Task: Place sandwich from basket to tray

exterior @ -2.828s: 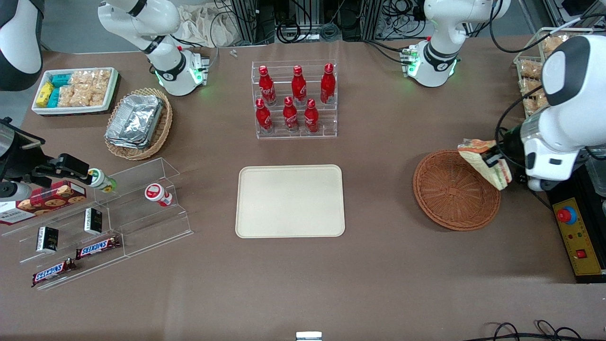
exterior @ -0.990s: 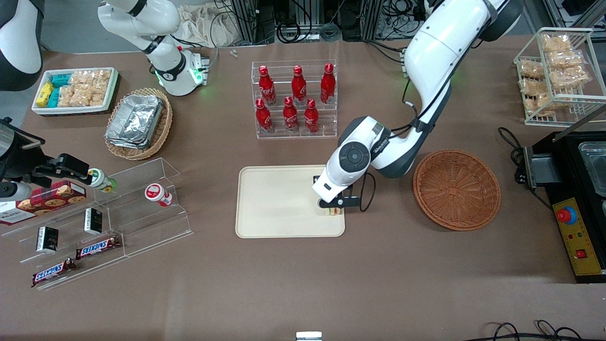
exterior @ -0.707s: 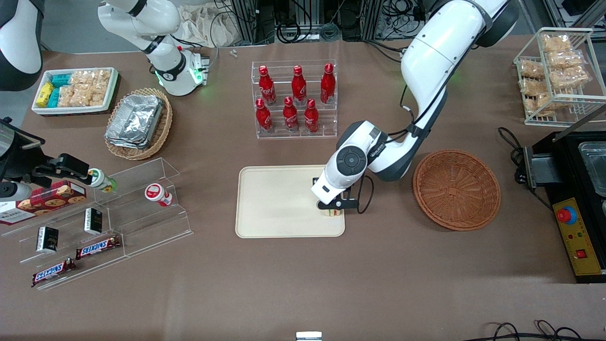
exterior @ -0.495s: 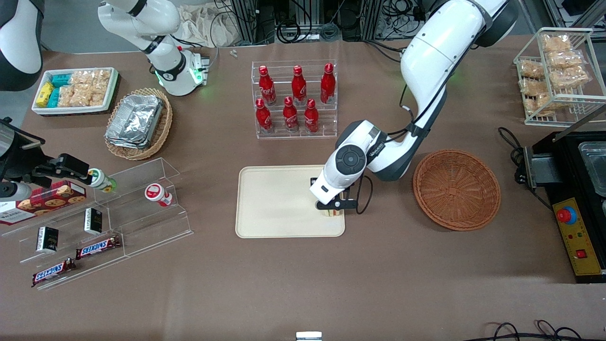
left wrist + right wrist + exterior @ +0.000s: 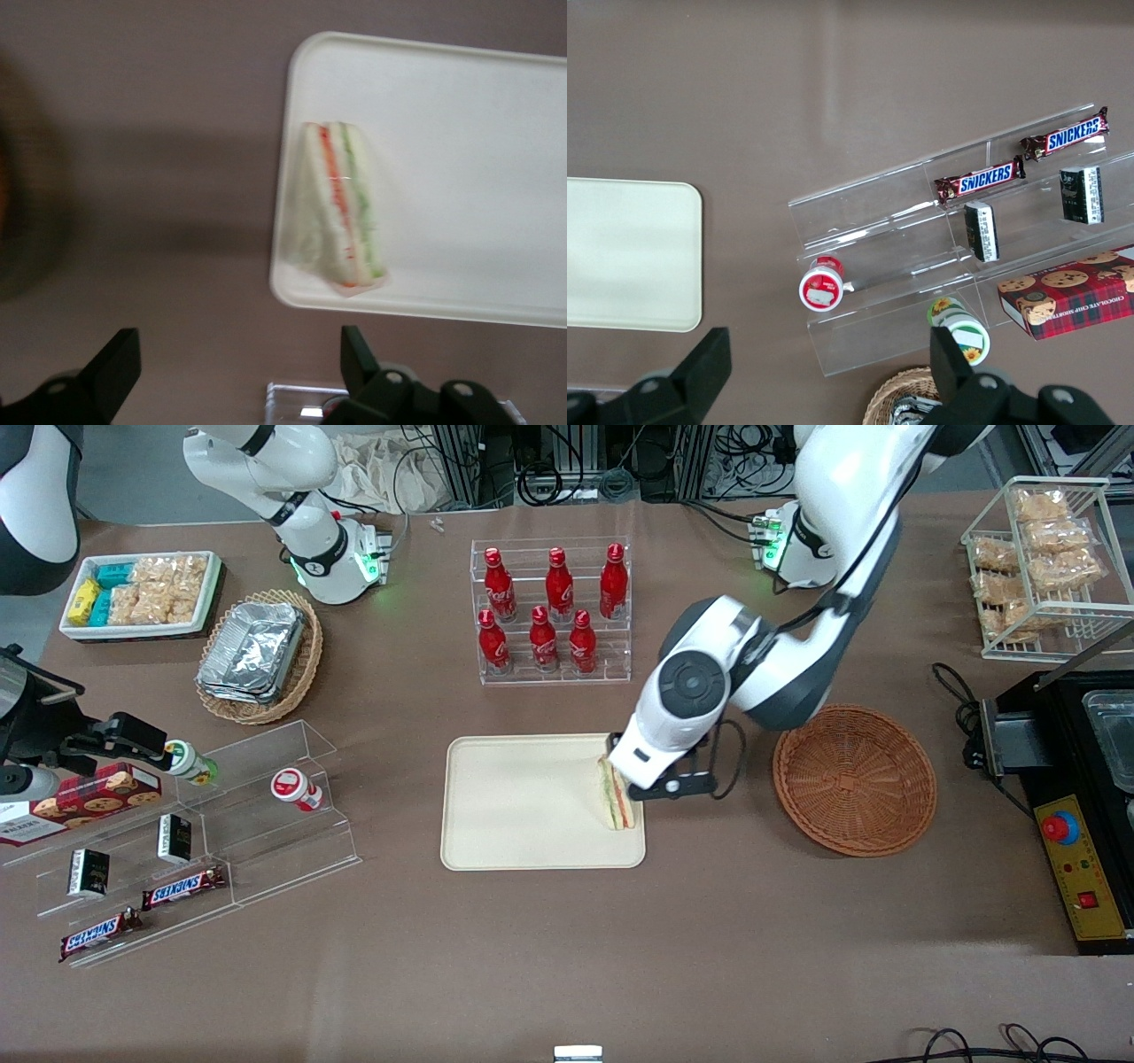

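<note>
- My gripper (image 5: 239,376) hangs up in the air above the edge of the tray (image 5: 523,841), on the side nearest the basket (image 5: 854,779). My fingers (image 5: 115,367) are spread wide apart and they hold nothing.
- The sandwich (image 5: 615,795) lies on the tray, right by that edge. In the front view it sits just right of the middle of the frame, and my arm covers part of it.
- My wrist camera shows the whole sandwich (image 5: 341,217). I can see its red and green stripes and a clear wrap around it. It lies by a short edge of the tray (image 5: 478,133).
- The front view shows the basket with nothing in it, on the right of the frame.
- Only the front view shows the red bottles (image 5: 549,607), in the upper middle of the frame.
</note>
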### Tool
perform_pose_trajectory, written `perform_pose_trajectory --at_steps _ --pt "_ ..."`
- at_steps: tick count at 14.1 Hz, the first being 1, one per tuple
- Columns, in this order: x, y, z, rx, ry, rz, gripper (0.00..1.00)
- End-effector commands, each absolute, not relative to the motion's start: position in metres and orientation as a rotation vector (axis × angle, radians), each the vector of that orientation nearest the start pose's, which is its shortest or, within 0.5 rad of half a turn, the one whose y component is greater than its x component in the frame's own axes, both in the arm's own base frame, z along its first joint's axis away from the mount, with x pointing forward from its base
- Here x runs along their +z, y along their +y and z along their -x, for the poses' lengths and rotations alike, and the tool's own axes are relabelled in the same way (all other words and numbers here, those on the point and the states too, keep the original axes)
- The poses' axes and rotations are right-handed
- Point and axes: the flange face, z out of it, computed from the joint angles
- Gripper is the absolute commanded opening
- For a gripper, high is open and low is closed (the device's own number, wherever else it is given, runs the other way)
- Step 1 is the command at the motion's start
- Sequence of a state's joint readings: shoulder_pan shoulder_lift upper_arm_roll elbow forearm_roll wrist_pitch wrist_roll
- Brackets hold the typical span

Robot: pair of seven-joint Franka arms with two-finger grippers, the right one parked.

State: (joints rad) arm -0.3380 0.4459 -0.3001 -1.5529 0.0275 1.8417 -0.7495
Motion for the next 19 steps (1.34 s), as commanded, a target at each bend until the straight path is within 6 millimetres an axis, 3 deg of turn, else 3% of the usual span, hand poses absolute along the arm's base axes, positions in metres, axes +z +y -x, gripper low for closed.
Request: perform_pose_trajectory --at_steps 1,2,6,11,12,14,16,19 --pt "0.435 -0.314 -0.548 0.278 -0.278 3.045 1.0" --pt "0.449 -0.295 -0.549 0.287 -0.283 3.029 1.0" --pt "0.502 -0.186 -0.563 0.304 -0.161 3.047 1.0" --pt "0.553 -0.081 -0.559 0.29 0.075 3.079 1.0" --pt "0.56 -0.066 -0.558 0.29 0.069 3.082 1.0" --pt "0.572 -0.053 -0.559 0.289 0.022 3.088 1.0" --pt "0.572 -0.03 -0.56 0.307 -0.04 3.086 1.0" --pt "0.571 -0.02 -0.562 0.31 -0.066 3.085 1.0"
